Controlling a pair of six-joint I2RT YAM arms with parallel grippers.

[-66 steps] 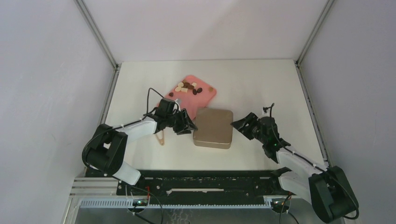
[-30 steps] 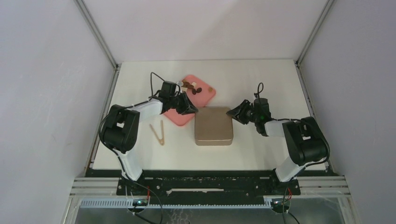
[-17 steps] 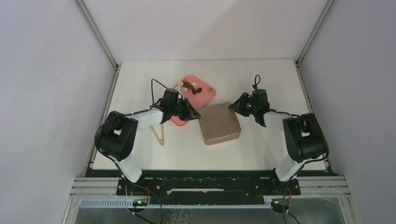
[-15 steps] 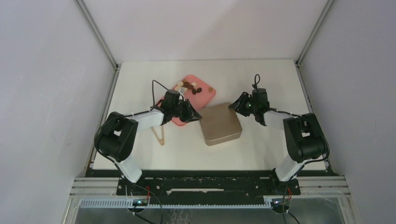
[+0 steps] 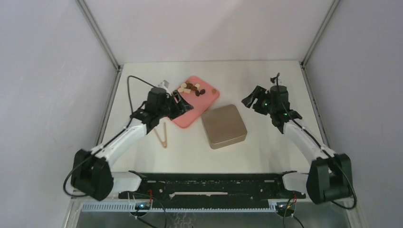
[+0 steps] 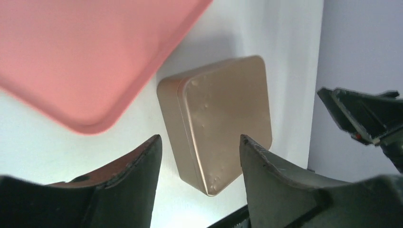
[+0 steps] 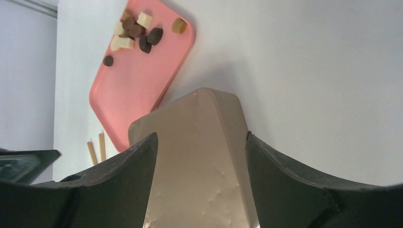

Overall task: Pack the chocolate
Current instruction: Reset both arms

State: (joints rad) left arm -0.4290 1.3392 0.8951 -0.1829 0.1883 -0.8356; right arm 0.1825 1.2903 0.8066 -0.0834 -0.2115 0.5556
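Release on both sides. Gone from the flanks of the square tan metal tin, still there half a second ago: left black two-finger gripper drawn back over the near end of the flat pink rounded tray, jaws spread, nothing between them; right black two-finger gripper pulled away toward the far right, likewise spread and empty.

Tin left on the white table, lid on, turned askew compared with a second ago, just beside the tray's near corner with a sliver of table between. Touched by neither gripper.

Small bite-sized chocolate candies, dark brown, mid brown and cream-white, unmoved: clustered at the far end of the tray, none in the tin. Thin wooden tongs flat on the table left of the tray, below the left wrist, untouched.

Reads as a repositioning finished, not packing begun. Probably next: lid off, with a fresh grip at its rim and the base steadied from the other side. Worth watching for a smooth, shallow lid slipping out of the grip. Cannot tell from these views how tightly seated.
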